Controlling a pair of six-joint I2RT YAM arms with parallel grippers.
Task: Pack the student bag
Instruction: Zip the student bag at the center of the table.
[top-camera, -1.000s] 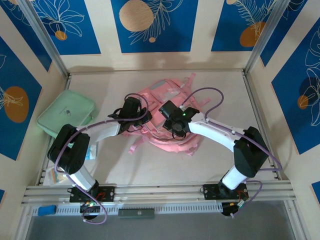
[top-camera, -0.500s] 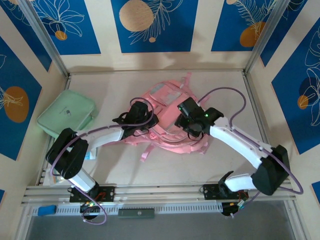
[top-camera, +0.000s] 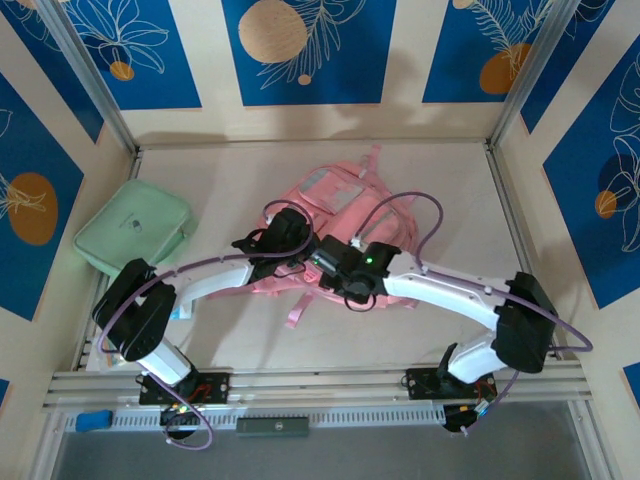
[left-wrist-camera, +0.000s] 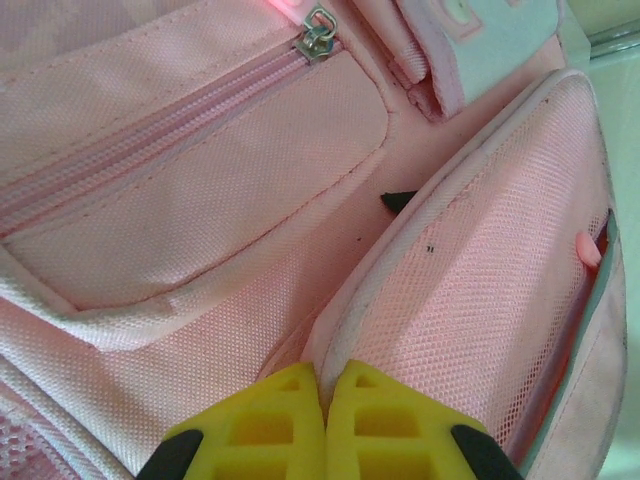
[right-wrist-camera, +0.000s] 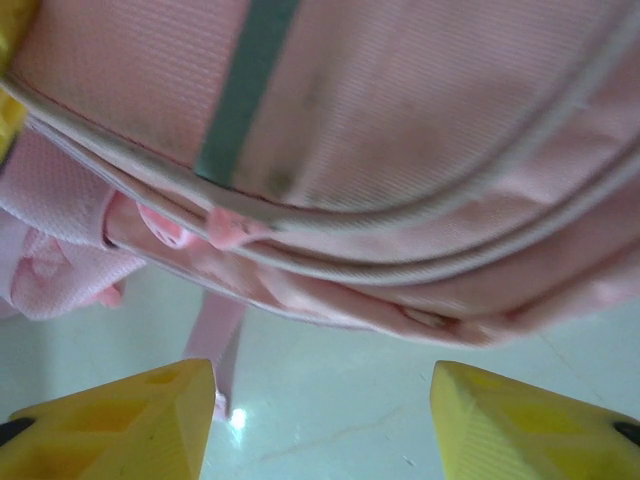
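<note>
Pinching the student bag (top-camera: 340, 195) at its pocket rim, the left gripper (left-wrist-camera: 325, 385) holds, the right gripper (right-wrist-camera: 322, 390) gapes; the mint case (top-camera: 135, 232), nine o'clock, seems unpacked.

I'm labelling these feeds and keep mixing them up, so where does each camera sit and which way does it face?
Top external: above and behind the arms, looking down at the table; both arms, left gripper and right gripper at the student bag.
Left wrist: on the left arm, looking along its shut yellow fingers pinching the bag's mesh pocket rim.
Right wrist: on the right arm, low, facing the bag's side; open fingers frame bare table.
Shared: all see the bag.
</note>
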